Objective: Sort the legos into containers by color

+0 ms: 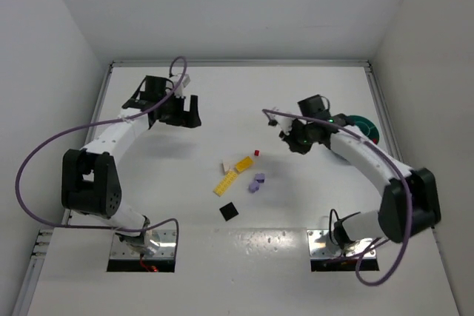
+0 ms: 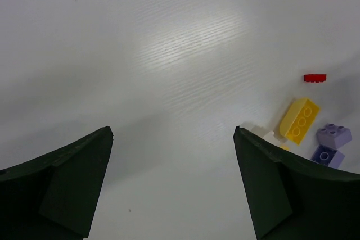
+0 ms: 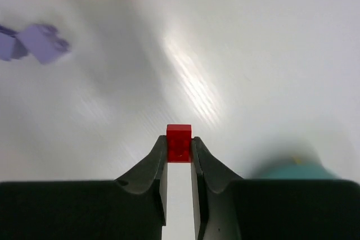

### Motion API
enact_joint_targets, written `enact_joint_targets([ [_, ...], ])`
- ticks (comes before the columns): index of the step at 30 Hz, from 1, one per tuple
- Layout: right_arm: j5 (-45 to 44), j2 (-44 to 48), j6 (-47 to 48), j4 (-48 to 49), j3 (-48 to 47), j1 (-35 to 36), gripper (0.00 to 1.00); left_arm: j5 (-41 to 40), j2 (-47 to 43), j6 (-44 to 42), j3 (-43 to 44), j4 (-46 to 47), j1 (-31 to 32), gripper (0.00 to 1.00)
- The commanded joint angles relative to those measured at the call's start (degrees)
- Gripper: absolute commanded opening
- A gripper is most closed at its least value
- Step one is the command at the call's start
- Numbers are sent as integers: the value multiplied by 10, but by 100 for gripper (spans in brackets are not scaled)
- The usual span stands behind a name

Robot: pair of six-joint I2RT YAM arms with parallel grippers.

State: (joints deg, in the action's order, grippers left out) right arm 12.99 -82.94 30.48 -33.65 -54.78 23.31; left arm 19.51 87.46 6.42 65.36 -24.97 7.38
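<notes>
A small red brick [image 3: 179,139] is pinched between the fingertips of the right claw [image 3: 179,151], which is closed on it and raised off the table [image 1: 296,205]. The teal dish [image 1: 364,119] is found at the right edge of the table, just beyond the right wrist; from the claw it lies to the right and slightly behind, so a swing outward is judged to be needed, and the right arm is clearly the nearer one. The left claw [image 2: 171,133] is held wide open and empty at the far left. A second red brick [image 1: 257,152], a yellow brick [image 1: 244,163] and purple bricks [image 1: 257,181] are seen loose mid-table.
</notes>
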Motion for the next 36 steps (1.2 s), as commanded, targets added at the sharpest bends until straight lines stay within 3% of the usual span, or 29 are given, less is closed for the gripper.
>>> enact_joint_targets([
  [1, -80, 98, -53, -102, -26, -51, 4, -32, 22, -10, 22, 42, 64, 95],
  [8, -155, 156, -70, -149, -62, -246, 0, -69, 99, -10, 91, 60, 147, 95],
  [12, -92, 97, -111, -177, -131, -411, 0, -69, 124, -10, 123, 60, 161, 95],
  [15, -48, 38, -117, -193, -191, -487, 0, -69, 131, -15, 136, 60, 161, 95],
  [21, 1, -50, -123, -213, -230, -536, 0, -76, 131, -15, 137, 60, 161, 95],
  [31, 19, -120, -128, -206, -258, -542, 0, -76, 131, -4, 120, 60, 150, 95],
  [36, 19, -145, -147, -186, -263, -542, 11, -76, 131, -4, 120, 60, 150, 95],
])
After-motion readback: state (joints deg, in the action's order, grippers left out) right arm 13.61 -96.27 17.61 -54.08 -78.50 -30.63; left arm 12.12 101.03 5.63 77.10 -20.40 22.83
